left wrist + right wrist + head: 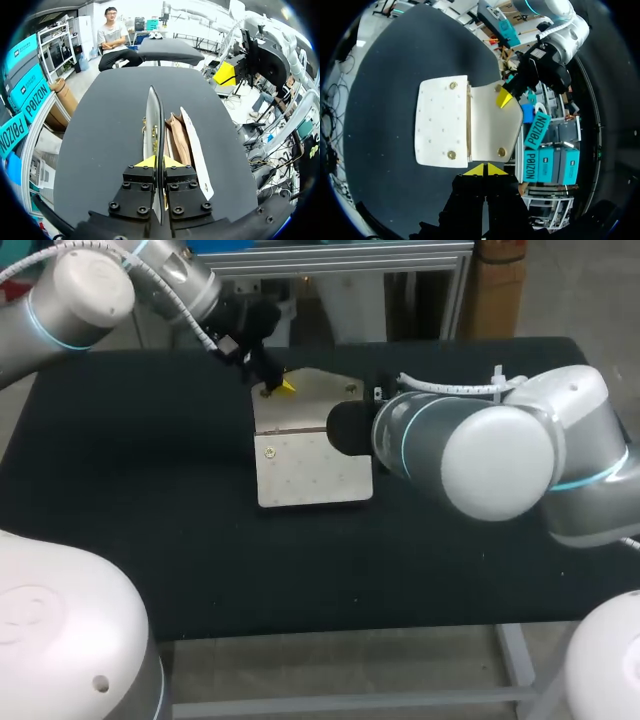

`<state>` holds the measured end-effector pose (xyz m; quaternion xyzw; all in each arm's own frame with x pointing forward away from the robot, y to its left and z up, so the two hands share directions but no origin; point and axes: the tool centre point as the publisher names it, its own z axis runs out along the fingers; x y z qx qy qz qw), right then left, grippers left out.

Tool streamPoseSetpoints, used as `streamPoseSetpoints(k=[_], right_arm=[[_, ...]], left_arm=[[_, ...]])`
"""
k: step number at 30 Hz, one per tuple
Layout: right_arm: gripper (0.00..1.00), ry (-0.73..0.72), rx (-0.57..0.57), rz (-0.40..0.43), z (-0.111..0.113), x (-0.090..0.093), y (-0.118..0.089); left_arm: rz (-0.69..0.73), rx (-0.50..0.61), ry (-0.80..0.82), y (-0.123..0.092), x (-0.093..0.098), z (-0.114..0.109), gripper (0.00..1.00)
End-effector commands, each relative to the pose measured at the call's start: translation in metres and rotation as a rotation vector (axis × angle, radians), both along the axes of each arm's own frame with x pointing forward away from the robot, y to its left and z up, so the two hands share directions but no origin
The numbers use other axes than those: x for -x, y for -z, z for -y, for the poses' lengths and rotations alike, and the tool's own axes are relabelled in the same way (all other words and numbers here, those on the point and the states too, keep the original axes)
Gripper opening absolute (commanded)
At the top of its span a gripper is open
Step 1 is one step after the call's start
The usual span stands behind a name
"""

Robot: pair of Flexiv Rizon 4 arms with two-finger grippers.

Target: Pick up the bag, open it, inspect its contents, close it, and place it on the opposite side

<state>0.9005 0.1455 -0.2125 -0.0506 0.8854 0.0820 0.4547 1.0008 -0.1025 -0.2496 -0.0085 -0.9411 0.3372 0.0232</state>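
Right arm [480, 450], cream bag [310, 465], black table [130, 500]

Furniture: one rectangular table [150, 540], seen from above in the head view.
Top: flat, matte black, plain and without pattern; it runs under the left fingers [145, 162], far ahead of them and out to both sides.
From the right fingers [476, 170]: the same black top lies ahead of them and spreads to either side.
Frame [350, 703]: a pale grey metal bar and leg below the table's near edge.
Light: soft and even, leaving a dull grey sheen on the top.
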Motion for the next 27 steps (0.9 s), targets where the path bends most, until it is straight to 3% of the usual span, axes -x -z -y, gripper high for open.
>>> streamPoseSetpoints(k=[1, 11, 27], right_arm=[[0.00, -0.002, -0.008, 0.085, 0.001, 0.008, 0.007], [0.00, -0.030, 0.000, 0.124, -0.001, 0.021, 0.024], [0.00, 0.023, 0.038, 0.113, -0.013, 0.034, 0.065]], left_arm=[[-0.053, 0.011, 0.038, 0.013, -0.011, -0.001, 0.00], [-0.052, 0.023, 0.066, 0.030, -0.014, 0.001, 0.00], [0.068, -0.015, -0.071, 0.055, -0.005, 0.010, 0.00]])
